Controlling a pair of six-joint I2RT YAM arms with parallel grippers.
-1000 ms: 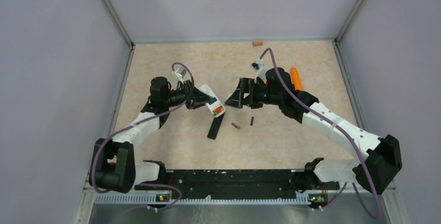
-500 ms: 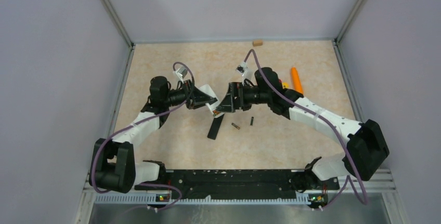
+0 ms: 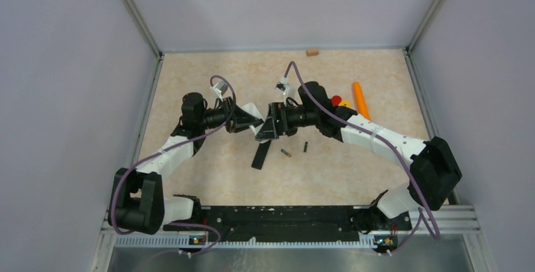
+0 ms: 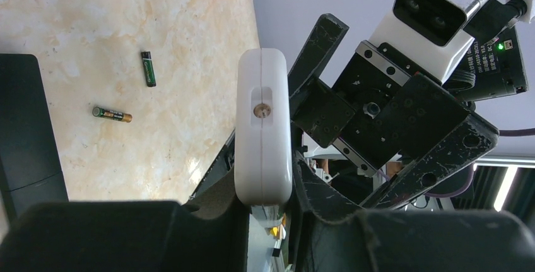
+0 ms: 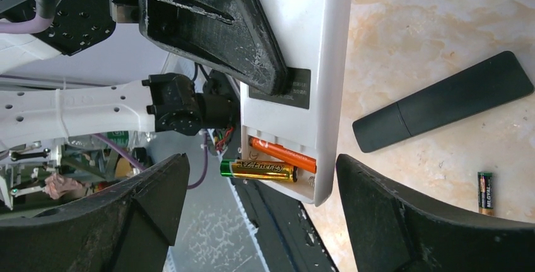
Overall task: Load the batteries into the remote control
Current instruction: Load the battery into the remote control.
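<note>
My left gripper is shut on the white remote control, holding it above the table. In the right wrist view the remote shows its open compartment with an orange battery seated and a gold-green battery lying in it, one end sticking out past the edge. My right gripper is open, its fingers either side of the remote's end, touching nothing. Two more batteries lie on the table; both show in the left wrist view.
A slim black bar lies on the table under the grippers. An orange carrot-shaped cone and a small red and yellow object lie at the right. A small wooden block sits by the back wall.
My right arm has swung left toward the remote, and its open fingers now flank the remote's end. The left arm and the remote have stayed put.
</note>
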